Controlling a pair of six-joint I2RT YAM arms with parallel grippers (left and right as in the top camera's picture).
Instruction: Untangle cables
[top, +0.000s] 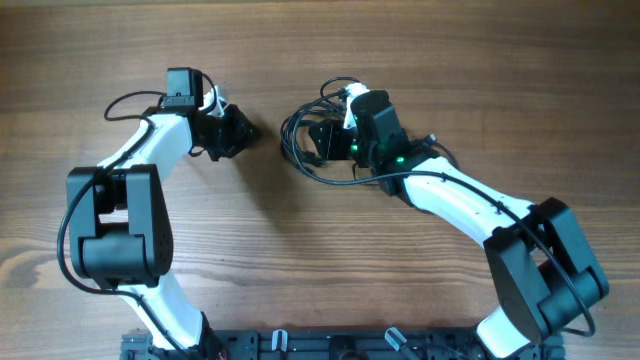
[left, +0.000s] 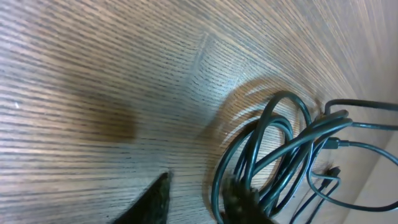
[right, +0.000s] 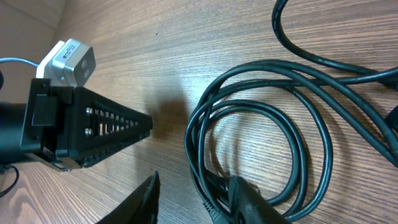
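Observation:
The cables (top: 300, 150) lie as a bundle of thin black loops on the wooden table, just right of centre. My right gripper (top: 318, 140) hovers over the bundle. In the right wrist view it (right: 198, 199) is open, with several strands of the cables (right: 261, 124) passing between the fingers and close against the right finger (right: 249, 202). My left gripper (top: 243, 130) sits a short way left of the bundle, pointing at it. Its fingers (left: 199, 202) are apart over bare wood, and the cables (left: 280, 149) coil just beyond the right fingertip (left: 245, 205).
The left gripper's black finger (right: 99, 127) and its white camera block (right: 65, 59) show close by in the right wrist view. Bare wooden tabletop (top: 320, 260) surrounds the bundle. The arms' bases stand at the near edge (top: 300, 345).

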